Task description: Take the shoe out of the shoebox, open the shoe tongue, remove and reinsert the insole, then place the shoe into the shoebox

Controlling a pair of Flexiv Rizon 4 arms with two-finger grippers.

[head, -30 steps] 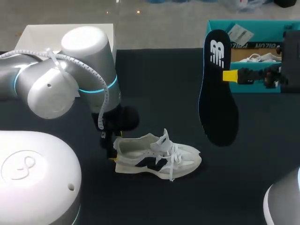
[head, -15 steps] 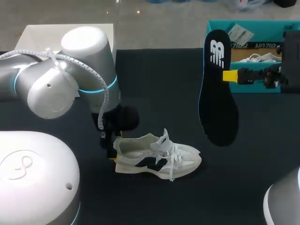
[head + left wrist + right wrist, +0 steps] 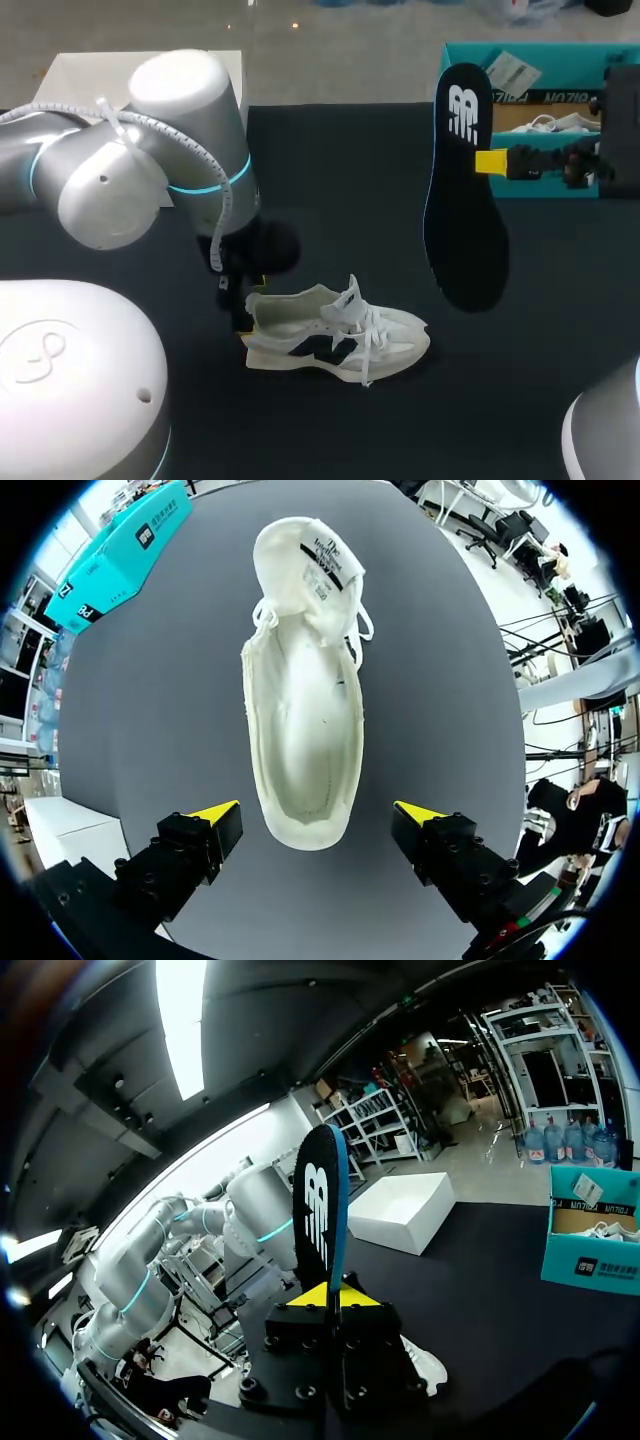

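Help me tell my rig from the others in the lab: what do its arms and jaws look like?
The left arm is silver-grey with rounded joints, a glowing cyan ring and a white cable tied along it. Its jaws are black, blocky, studded with screws, with yellow tips. The right arm shows a black wrist and the same yellow-tipped black jaws.

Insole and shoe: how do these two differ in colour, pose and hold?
The insole is black with a white logo; the shoe is mostly white. The insole hangs upright above the table; the shoe stands on its sole on it. The right gripper is shut on the insole; the left gripper is open, with the shoe's heel between its fingers, untouched. Both are outside the shoebox.
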